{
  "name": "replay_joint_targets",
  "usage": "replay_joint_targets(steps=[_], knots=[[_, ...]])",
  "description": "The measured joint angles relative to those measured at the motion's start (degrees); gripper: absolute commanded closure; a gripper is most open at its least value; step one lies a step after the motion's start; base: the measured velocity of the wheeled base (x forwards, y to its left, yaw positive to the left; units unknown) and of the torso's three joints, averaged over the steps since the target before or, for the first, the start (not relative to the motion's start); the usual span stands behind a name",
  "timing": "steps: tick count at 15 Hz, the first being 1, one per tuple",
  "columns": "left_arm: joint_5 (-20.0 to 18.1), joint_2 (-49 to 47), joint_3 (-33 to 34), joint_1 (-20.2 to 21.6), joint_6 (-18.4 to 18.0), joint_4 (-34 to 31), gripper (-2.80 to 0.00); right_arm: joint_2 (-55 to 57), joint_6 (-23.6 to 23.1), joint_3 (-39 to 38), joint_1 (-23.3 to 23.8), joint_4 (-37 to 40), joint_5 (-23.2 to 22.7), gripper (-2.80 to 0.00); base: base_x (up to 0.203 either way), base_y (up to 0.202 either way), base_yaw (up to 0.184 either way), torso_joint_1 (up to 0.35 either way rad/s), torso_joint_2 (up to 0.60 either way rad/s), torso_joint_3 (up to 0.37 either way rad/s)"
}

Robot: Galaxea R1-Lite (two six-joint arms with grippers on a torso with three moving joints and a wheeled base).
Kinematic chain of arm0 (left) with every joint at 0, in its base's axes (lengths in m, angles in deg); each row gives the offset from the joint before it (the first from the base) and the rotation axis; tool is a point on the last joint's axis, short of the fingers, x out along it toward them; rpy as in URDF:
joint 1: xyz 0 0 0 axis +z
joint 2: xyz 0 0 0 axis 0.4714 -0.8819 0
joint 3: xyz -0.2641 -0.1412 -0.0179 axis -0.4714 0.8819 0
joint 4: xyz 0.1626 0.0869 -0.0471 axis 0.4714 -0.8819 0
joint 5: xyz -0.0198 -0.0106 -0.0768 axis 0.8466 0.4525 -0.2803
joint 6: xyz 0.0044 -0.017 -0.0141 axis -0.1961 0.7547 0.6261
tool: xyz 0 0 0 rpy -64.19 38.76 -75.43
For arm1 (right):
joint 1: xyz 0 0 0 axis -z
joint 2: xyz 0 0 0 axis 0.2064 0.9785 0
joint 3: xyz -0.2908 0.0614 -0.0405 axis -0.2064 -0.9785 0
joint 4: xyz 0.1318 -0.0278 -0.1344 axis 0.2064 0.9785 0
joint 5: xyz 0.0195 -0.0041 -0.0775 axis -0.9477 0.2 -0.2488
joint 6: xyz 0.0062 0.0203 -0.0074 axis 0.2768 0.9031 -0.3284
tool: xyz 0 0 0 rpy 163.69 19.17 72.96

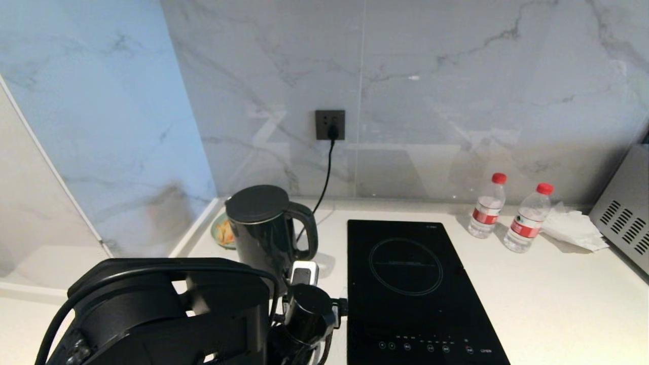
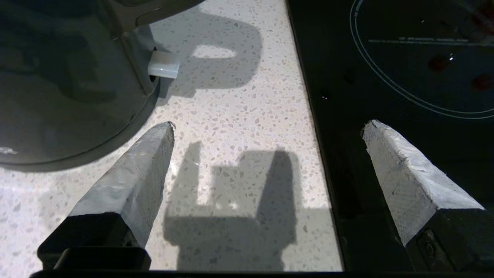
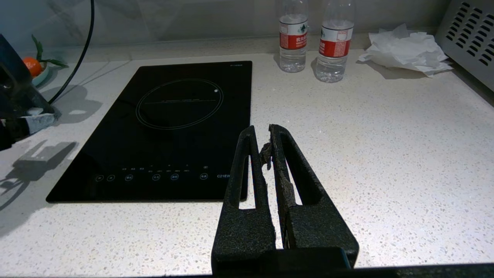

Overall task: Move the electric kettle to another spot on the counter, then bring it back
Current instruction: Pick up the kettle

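The electric kettle (image 1: 263, 228), a glossy black jug with a flat dark lid and a loop handle facing right, stands upright on the white speckled counter (image 1: 557, 304) near the left back corner. My left gripper (image 2: 268, 129) hangs low in front of it and to its right, open wide, with nothing between its grey fingers (image 2: 131, 177). One finger is close to the kettle's (image 2: 58, 77) foot, below the pale switch (image 2: 164, 65); the other is over the hob (image 2: 405, 58). My right gripper (image 3: 262, 131) is shut on nothing above the counter (image 3: 386, 173), near the hob's front right corner.
A black glass hob (image 1: 410, 284) lies right of the kettle. Two water bottles (image 1: 487, 205) (image 1: 530, 218), crumpled tissue (image 1: 573, 228) and a grey vented appliance (image 1: 623, 218) are at the back right. A dish with fruit (image 1: 223, 230) sits behind the kettle. A cord hangs from the wall socket (image 1: 329, 124).
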Motion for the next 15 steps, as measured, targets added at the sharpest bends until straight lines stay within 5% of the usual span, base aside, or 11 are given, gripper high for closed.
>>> replay_joint_targets(steps=[4, 15], knots=[[0.01, 2.95, 2.7, -0.09, 3.1, -0.01, -2.8, 0.0, 0.02, 0.0, 0.0, 0.01, -0.02, 0.0, 0.0, 0.0, 0.0, 0.0, 0.0, 0.0], [-3.47, 6.76, 1.97, -1.02, 1.02, -0.8, -2.8, 0.05, -0.09, 0.09, 0.0, 0.13, -0.01, 0.0, 0.0, 0.0, 0.0, 0.0, 0.0, 0.0]])
